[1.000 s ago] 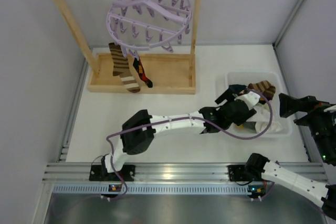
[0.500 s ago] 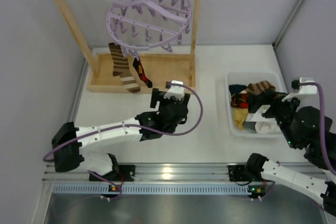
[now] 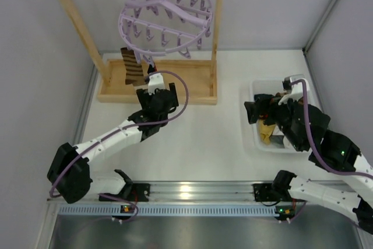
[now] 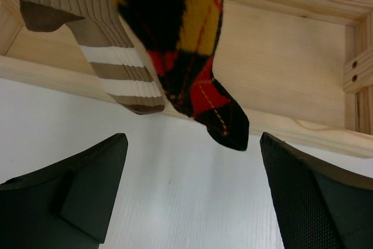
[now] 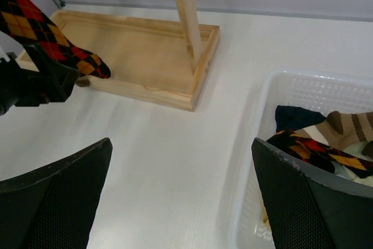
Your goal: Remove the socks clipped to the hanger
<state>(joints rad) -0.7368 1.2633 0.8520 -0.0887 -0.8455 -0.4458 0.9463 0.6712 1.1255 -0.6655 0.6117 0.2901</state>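
Holding argyle sock [image 5: 317,150], striped sock [image 5: 349,123], navy sock [image 5: 294,116] | container: white basket [image 5: 315,91]

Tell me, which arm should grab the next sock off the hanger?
Left, probably. The left gripper, open, sits right at the hanging argyle sock; the right gripper is over by the basket.

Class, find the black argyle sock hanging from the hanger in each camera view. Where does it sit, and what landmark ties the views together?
Left wrist: argyle sock at top centre, right of the striped sock.
Right wrist: the sock in the upper left corner.
Top external: mostly hidden behind the left gripper, below the hanger.
Shared landmark: the wooden base tray under the sock.
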